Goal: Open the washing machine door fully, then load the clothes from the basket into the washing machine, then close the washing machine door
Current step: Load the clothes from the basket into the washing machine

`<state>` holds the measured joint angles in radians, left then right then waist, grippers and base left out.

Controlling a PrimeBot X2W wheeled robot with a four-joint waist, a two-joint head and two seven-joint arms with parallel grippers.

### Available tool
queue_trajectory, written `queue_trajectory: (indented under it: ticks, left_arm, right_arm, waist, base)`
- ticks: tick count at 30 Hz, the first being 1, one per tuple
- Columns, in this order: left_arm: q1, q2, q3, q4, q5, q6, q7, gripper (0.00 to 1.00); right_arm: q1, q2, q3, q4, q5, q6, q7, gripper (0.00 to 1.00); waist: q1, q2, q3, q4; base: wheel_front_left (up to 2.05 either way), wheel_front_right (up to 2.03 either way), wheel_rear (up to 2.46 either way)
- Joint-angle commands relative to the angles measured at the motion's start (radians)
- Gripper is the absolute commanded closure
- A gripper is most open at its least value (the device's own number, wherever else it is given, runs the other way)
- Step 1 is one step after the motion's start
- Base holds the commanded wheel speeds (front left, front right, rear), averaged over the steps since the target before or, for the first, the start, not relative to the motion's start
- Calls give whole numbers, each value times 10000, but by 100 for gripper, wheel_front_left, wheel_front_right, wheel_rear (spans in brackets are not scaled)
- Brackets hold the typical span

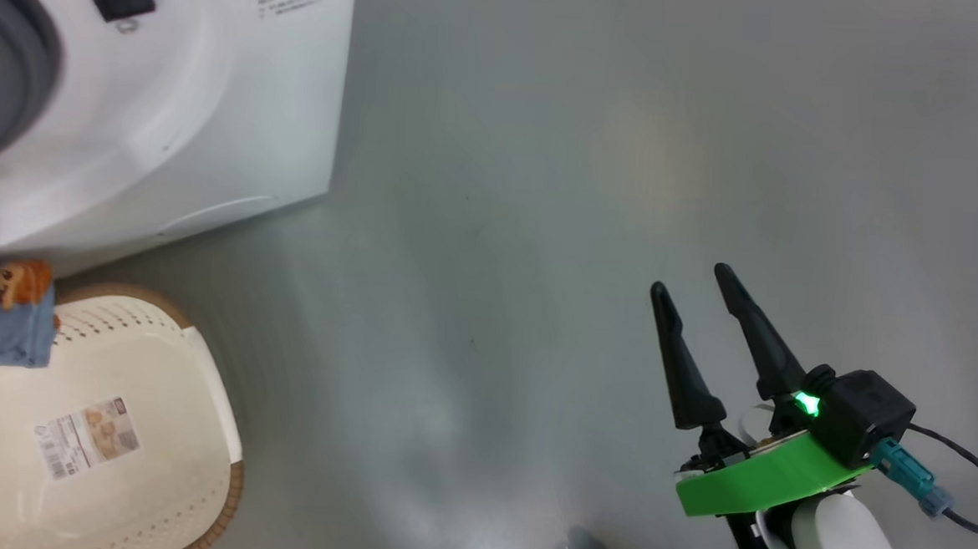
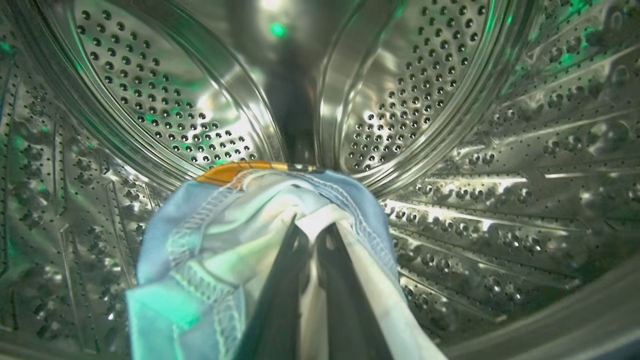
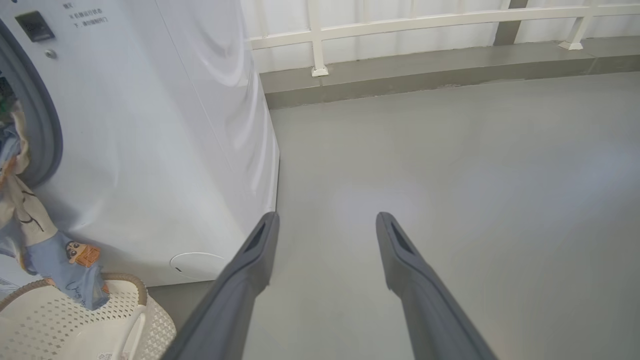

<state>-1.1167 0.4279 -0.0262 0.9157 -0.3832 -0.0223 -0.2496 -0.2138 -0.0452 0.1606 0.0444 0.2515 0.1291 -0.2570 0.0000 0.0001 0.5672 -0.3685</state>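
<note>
Left gripper [image 2: 310, 226]: is reaching inside the perforated steel drum [image 2: 500, 150], its two dark fingers pressed together and pinching a fold of the clothes [image 2: 210, 240]
Clothes: light blue and cream fabric is bunching around those fingers; in the right wrist view it is trailing out of the machine's opening, its lower end hanging over the basket [image 1: 150, 349]
Right gripper [image 1: 690, 278]: is hovering over the bare grey floor [image 1: 542, 227], fingers spread wide, gripping nothing, well apart from the machine
Washing machine [image 1: 171, 107]: is standing just behind the basket, its grey seal [image 1: 23, 58] showing around the opening
Basket: is sitting on the floor near the machine's front, a printed label [image 1: 87, 437] lying inside it
</note>
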Motion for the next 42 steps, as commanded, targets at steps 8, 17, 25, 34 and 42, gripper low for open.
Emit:
queue_trajectory:
  ticks: [8, 17, 25, 34, 42]
  left_arm:
    - [-1603, 1156, -61, 307, 471, 59, -102, 100]
    - [-2971, 1548, 50, 450, 655, 307, -118, 100]
    - [-2844, 1175, -397, 1751, 837, 151, -31, 72]
    - [-2736, 480, -535, 2583, 785, 564, -86, 0]
    - [-2650, 36, -414, 2821, 509, 686, -111, 0]
  right_arm:
    - [86, -50, 714, -191, 128, 16, -48, 0]
    - [120, -50, 869, -213, 71, 16, -48, 0]
    - [123, -50, 853, -98, 23, 16, -48, 0]
    - [-83, -50, 639, 53, -234, 16, -48, 0]
    - [-111, -50, 565, 121, -290, 16, -48, 0]
  waist:
    - [0, -1, 830, -473]
    - [0, -1, 1132, -639]
    - [0, -1, 964, -328]
    - [0, -1, 616, 251]
    - [0, -1, 382, 639]
  base:
    - [0, 0, 0]
    - [0, 0, 0]
    - [0, 0, 0]
    - [0, 0, 0]
    - [0, 0, 0]
